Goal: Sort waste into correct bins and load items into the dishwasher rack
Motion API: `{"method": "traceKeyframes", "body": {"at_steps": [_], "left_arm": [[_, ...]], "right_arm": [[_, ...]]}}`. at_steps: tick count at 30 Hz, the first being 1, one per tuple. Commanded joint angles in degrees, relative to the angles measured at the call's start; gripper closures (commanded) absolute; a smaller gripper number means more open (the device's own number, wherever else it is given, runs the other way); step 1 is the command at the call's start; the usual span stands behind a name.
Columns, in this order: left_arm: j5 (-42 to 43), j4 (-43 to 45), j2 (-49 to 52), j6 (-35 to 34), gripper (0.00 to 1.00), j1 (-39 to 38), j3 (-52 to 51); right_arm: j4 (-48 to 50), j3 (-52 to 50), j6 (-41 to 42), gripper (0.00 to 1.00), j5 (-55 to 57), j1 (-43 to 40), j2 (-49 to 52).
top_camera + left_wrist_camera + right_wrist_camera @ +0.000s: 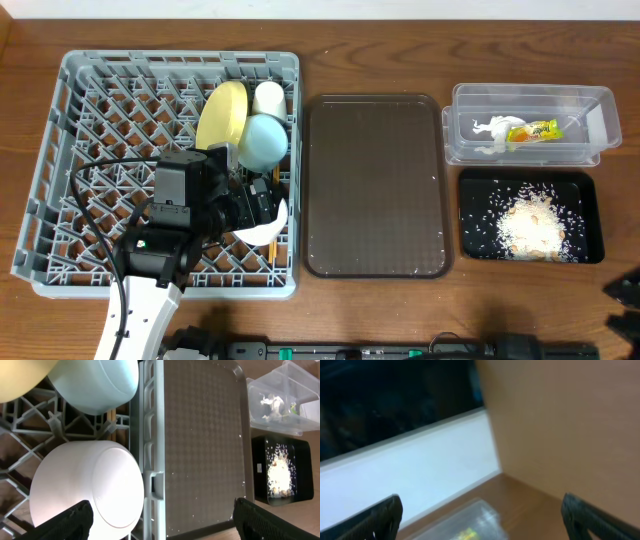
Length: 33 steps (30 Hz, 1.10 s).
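Note:
The grey dishwasher rack [70,150] holds the yellow plate [225,115], the white cup [268,97] and the light blue bowl [265,140]. A white bowl [85,487] lies on its side by the rack's right wall [150,435], below the blue bowl [95,385]. Thin wooden chopsticks [112,422] show between the two bowls. My left gripper [162,522] is open over the white bowl and the rack wall, touching nothing; it also shows from overhead [255,205]. The clear tub [590,125] holds the napkin [488,130] and the wrapper [533,131]. The black tray [475,215] holds the crumbs [530,225]. My right gripper [480,520] is open and empty.
The brown serving tray [375,185] lies between the rack and the bins, with a few tiny specks on it. The right arm [625,295] is just inside the overhead view's lower right corner. A blurred clear tub [470,522] shows below the right fingers.

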Motion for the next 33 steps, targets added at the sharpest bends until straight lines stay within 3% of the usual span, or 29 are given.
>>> {"method": "traceKeyframes", "body": {"at_steps": [1, 6, 10, 33], "left_arm": [[-0.50, 0.04, 0.07, -0.11, 0.09, -0.13, 1.25], [-0.50, 0.04, 0.07, -0.11, 0.09, -0.13, 1.25], [-0.50, 0.04, 0.07, -0.11, 0.09, -0.13, 1.25], [-0.50, 0.04, 0.07, -0.11, 0.09, -0.13, 1.25]], "right_arm": [[7.39, -9.18, -0.15, 0.01, -10.71, 0.44, -4.00], [32.94, -26.29, -0.15, 0.01, -24.46, -0.76, -9.55], [45.62, -35.65, -0.13, 0.01, -28.85, -0.26, -10.71], [42.23, -57.07, 1.79, 0.01, -28.15, 3.34, -10.80]]}}
